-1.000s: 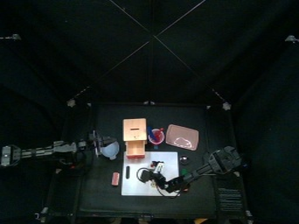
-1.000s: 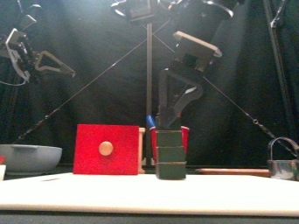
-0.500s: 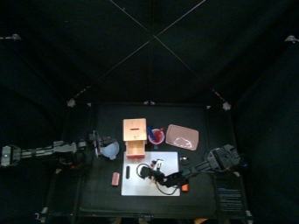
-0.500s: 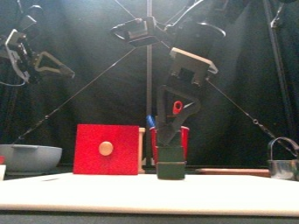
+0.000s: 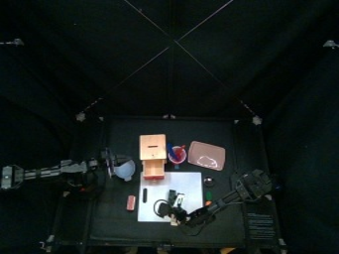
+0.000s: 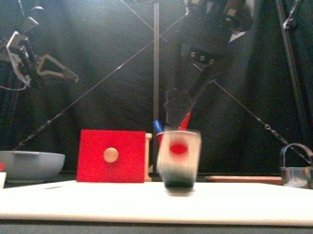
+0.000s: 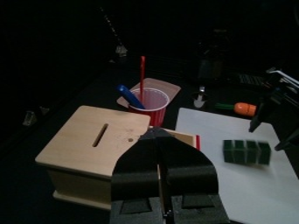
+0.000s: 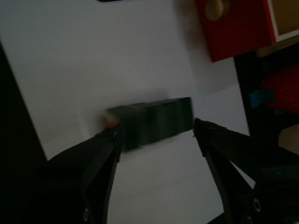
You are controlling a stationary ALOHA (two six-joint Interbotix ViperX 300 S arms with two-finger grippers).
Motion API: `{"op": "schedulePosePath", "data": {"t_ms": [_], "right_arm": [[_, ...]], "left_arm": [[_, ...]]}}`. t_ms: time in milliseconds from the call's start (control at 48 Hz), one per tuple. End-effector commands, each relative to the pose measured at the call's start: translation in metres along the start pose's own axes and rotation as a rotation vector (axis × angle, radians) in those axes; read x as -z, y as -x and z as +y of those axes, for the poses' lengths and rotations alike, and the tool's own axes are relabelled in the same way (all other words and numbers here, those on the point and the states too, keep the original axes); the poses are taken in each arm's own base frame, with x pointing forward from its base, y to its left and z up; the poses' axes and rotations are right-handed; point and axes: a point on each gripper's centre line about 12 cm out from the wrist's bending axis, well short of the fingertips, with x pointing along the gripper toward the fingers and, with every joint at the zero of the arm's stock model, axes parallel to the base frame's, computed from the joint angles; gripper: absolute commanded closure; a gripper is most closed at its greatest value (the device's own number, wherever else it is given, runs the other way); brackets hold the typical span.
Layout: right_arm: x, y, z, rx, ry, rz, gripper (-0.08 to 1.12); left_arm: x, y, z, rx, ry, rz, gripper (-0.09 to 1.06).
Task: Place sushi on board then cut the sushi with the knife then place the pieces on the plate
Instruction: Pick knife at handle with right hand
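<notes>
The dark green sushi roll [image 8: 152,121] is tipping over on the white cutting board [image 5: 187,181]. In the front view the sushi roll [image 6: 178,160] is blurred and shows a round red-centred end. My right gripper [image 8: 155,133] is open, one jaw on each side of the roll's near part, low over the board's front [image 5: 176,210]. The left gripper [image 7: 158,166] is shut and empty, held to the left of the wooden box, near the bowl [image 5: 122,171]. The red cup [image 7: 152,96] holds a blue and a red knife. At the back right lies the pink tray [image 5: 208,155].
The wooden box [image 5: 154,151] with its red drawer front [image 6: 113,155] stands behind the board. A metal cutter [image 6: 297,170] sits at the right. A small red object [image 5: 130,202] lies left of the board.
The sushi stood upright as a stack under my right gripper; it is now tipping over onto the board. The right gripper opened and moved toward the table's front. The left arm stayed put.
</notes>
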Motion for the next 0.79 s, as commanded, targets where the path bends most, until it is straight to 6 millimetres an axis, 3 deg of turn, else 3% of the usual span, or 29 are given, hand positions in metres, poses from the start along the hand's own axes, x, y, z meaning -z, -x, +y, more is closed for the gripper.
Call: {"op": "schedulePosePath", "data": {"t_ms": [21, 188, 312, 604, 792], "right_arm": [[-0.013, 0.015, -0.008, -0.013, -0.037, -0.036, 0.09], [-0.01, 0.02, -0.016, 0.0, -0.041, -0.041, 0.09], [-0.004, 0.029, -0.033, 0.029, -0.056, -0.064, 0.09], [0.018, 0.053, -0.084, -0.003, -0.171, -0.213, 0.09], [0.036, 0.053, -0.124, -0.052, -0.202, -0.245, 0.09]], "left_arm": [[-0.005, -0.001, 0.001, -0.004, 0.006, -0.012, 0.96], [-0.006, -0.002, 0.001, -0.004, 0.006, -0.015, 0.96], [-0.008, -0.002, 0.001, -0.005, 0.006, -0.022, 0.96], [-0.012, -0.003, 0.0, -0.003, -0.004, -0.035, 0.96], [-0.016, -0.005, 0.001, -0.009, -0.008, -0.04, 0.96]]}}
